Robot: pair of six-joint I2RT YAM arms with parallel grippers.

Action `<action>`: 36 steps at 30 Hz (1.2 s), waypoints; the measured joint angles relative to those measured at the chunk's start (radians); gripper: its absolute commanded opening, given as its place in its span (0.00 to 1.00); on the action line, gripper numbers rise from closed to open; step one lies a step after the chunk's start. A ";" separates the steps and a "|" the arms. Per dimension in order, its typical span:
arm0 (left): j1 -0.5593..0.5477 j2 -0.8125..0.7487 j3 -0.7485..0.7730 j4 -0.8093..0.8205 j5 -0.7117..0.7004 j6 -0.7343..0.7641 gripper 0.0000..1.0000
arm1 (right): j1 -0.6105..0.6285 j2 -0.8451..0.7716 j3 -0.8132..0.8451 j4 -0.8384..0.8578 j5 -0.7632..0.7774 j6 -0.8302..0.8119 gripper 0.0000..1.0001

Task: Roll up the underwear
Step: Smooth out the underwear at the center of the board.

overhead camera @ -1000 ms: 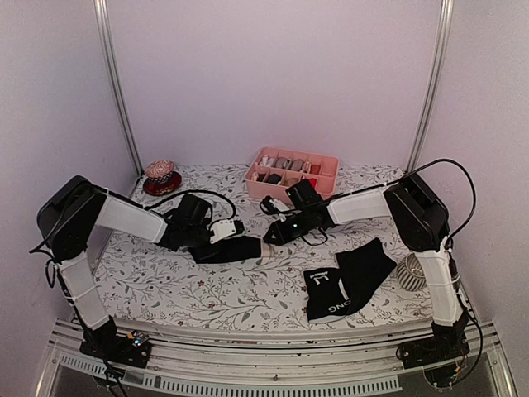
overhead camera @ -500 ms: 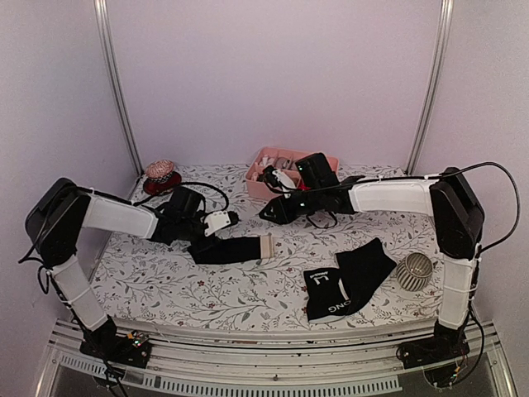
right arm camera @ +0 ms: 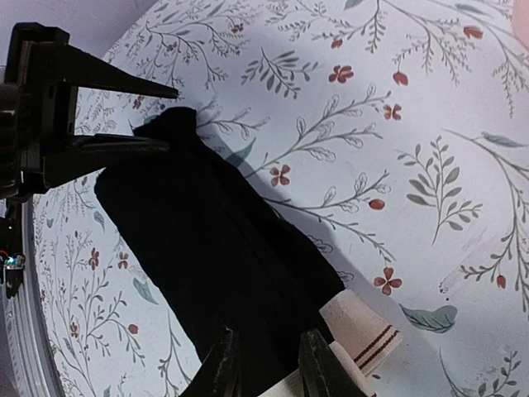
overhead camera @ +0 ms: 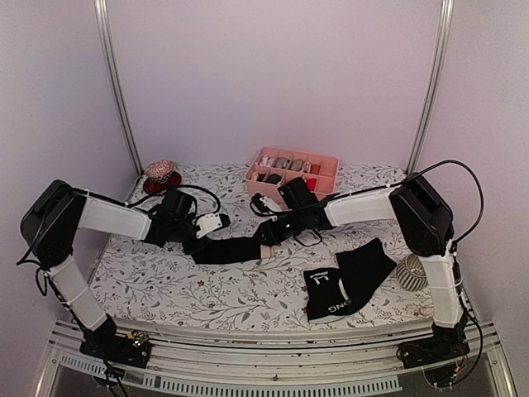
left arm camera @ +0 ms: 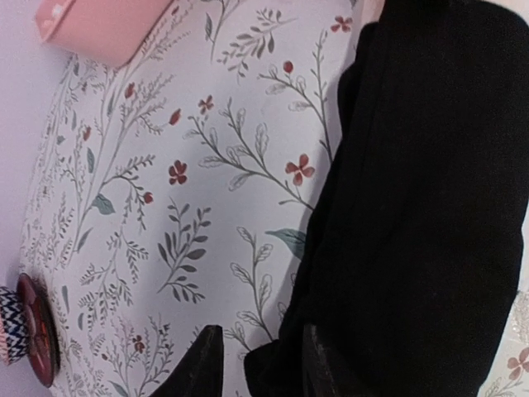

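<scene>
We find the folded underwear (overhead camera: pixel 227 249) with the beige waistband (right arm camera: pixel 357 329) lying on the tabletop (overhead camera: pixel 165 281), long axis left to right between our arms. Our left tool (left arm camera: pixel 261 335) stands spread around its black end; our right tool (right arm camera: pixel 269 337), slightly parted, straddles the waistband end

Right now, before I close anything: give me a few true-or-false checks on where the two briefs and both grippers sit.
1. The left gripper straddles the black end of the beige-waistband briefs, jaws apart. True.
2. The right gripper is over the lettered briefs. False: it is at the beige waistband end of the other pair.
3. The lettered briefs lie on the table, front right, beside a ribbed metal cup. True.
4. The pink tray stands at the near edge. False: it stands at the back.
</scene>
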 measured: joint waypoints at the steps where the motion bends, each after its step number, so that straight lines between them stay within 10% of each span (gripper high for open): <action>1: 0.001 0.014 -0.003 0.001 -0.003 0.000 0.35 | 0.000 0.016 0.002 -0.001 0.000 0.005 0.27; 11: 0.018 0.087 -0.002 0.035 -0.064 0.001 0.35 | 0.002 0.094 0.078 -0.031 0.056 0.045 0.26; 24: 0.075 -0.014 0.042 -0.098 0.009 -0.035 0.97 | 0.002 0.003 0.113 -0.177 0.182 -0.032 0.57; 30: 0.111 -0.095 0.063 -0.099 0.002 -0.036 0.96 | 0.003 -0.210 0.038 -0.212 0.277 -0.077 1.00; 36: 0.112 -0.111 0.006 -0.116 0.046 0.019 0.78 | 0.005 -0.384 -0.122 -0.207 0.338 -0.091 0.99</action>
